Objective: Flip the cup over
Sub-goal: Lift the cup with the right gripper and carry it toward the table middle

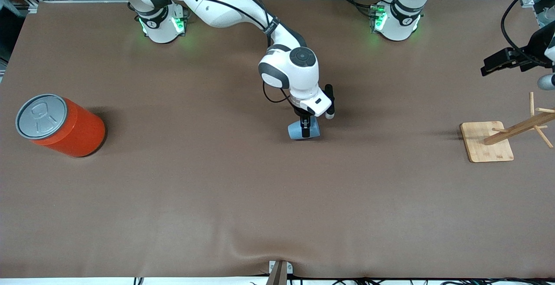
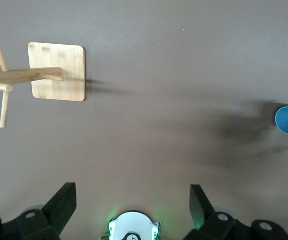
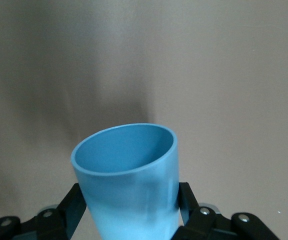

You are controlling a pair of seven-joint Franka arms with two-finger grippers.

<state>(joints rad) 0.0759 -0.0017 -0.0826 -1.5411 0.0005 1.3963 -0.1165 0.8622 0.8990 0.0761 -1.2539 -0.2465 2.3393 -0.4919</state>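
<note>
The right tool (image 1: 306, 129) grips the cup (image 1: 303, 129) mid-flip at bench centre, mouth tipped sideways toward three o'clock, setting-down remaining, while the left tool (image 2: 131, 200) waits open.

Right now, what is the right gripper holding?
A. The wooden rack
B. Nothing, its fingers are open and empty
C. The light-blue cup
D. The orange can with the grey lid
C. The right gripper is shut on the light-blue cup near the middle of the table; the right wrist view shows the cup between its dark fingers, mouth tipped sideways.
</note>
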